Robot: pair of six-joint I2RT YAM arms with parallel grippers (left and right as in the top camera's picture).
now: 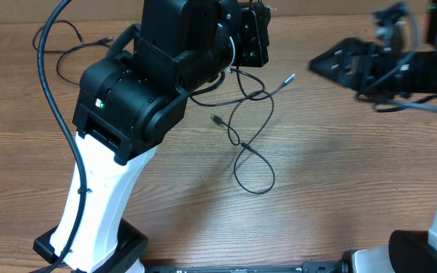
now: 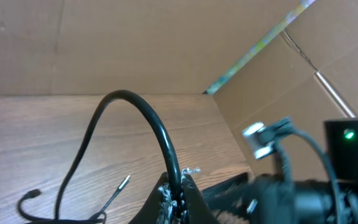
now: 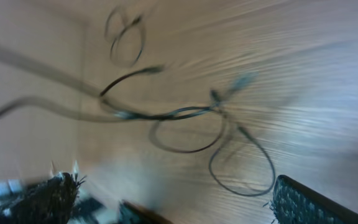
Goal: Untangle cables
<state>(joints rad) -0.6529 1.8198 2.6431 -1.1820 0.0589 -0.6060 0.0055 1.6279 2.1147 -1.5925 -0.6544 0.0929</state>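
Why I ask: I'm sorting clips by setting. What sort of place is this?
Probably a robotics test bench: a left arm and a right arm over a wood-grain table, cardboard walls at its edge, thin black cables.

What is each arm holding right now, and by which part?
The left gripper is shut on a cable, pinched on the cord itself, with a loop arching up from the grip. The right gripper is open, holding nothing.

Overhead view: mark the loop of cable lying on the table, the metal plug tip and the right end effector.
cable loop [image 1: 271,174], overhead view, right side of the loop.
metal plug tip [image 1: 288,77], overhead view, its silver end.
right end effector [image 1: 319,64], overhead view, between its open fingertips.
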